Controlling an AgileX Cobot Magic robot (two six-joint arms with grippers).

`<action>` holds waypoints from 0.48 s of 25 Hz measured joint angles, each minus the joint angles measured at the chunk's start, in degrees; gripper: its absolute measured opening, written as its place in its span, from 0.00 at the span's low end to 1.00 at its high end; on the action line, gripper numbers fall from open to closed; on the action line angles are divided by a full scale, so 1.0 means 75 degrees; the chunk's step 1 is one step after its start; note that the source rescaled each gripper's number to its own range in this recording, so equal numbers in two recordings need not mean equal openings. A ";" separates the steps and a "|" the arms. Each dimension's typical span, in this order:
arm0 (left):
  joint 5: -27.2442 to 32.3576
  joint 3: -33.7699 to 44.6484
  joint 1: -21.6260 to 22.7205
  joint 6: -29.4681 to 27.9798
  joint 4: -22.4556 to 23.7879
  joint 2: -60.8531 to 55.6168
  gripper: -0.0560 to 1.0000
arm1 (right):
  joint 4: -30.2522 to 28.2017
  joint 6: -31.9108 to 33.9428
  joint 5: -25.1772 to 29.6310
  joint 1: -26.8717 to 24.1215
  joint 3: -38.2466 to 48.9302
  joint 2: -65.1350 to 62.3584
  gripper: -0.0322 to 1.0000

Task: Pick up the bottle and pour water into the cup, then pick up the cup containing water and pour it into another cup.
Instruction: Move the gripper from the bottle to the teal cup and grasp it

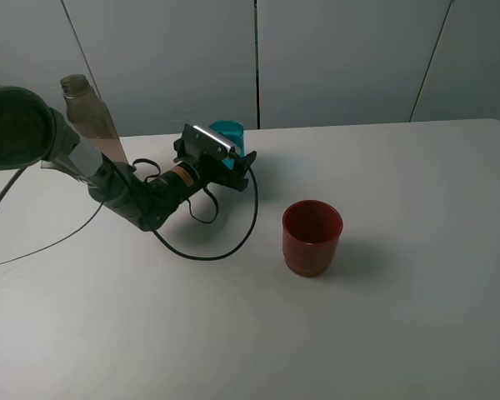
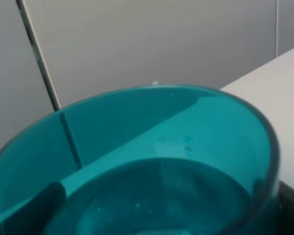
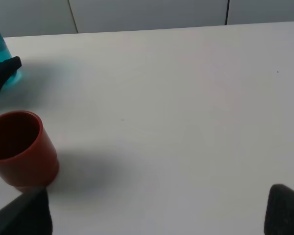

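Straddling the teal cup point(image 1: 227, 130) w/ jaws wide open, left tool point(image 1: 232, 158) grips nothing; red cup point(image 1: 312, 237) well apart.

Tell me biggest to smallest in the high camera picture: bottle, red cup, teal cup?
1. bottle, tallest, though its lower end is hidden.
2. red cup.
3. teal cup, mostly hidden and farther back, so unsure.

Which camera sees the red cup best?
The exterior high view: the red cup stands whole and unobstructed there. The right wrist view cuts it off at the picture's edge; the left wrist view misses it.
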 joint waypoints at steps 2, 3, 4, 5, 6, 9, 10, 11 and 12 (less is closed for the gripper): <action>0.0063 -0.0143 0.0000 -0.0084 0.0049 0.0070 0.99 | 0.0000 0.0000 0.0000 0.0000 0.0000 0.0000 0.23; 0.0063 -0.0203 0.0000 -0.0123 0.0064 0.0090 0.99 | 0.0000 0.0000 0.0000 0.0000 0.0000 0.0000 0.23; 0.0086 -0.0252 0.0000 -0.0158 0.0080 0.0123 0.99 | 0.0000 0.0000 0.0000 0.0000 0.0000 0.0000 0.23; 0.0097 -0.0266 0.0000 -0.0195 0.0114 0.0140 0.99 | 0.0000 0.0000 0.0000 0.0000 0.0000 0.0000 0.23; 0.0115 -0.0266 0.0000 -0.0213 0.0123 0.0154 0.99 | 0.0000 0.0000 0.0000 0.0000 0.0000 0.0000 0.23; 0.0130 -0.0268 0.0000 -0.0231 0.0156 0.0201 0.99 | 0.0000 -0.0053 0.0000 0.0000 0.0000 0.0000 0.23; 0.0130 -0.0282 0.0000 -0.0237 0.0175 0.0201 0.99 | 0.0000 -0.0053 0.0000 0.0000 0.0000 0.0000 0.23; 0.0130 -0.0293 0.0000 -0.0237 0.0192 0.0219 0.99 | 0.0000 -0.0053 0.0000 0.0000 0.0000 0.0000 0.23; 0.0130 -0.0297 0.0000 -0.0237 0.0192 0.0219 0.99 | 0.0000 -0.0053 0.0000 0.0000 0.0000 0.0000 0.23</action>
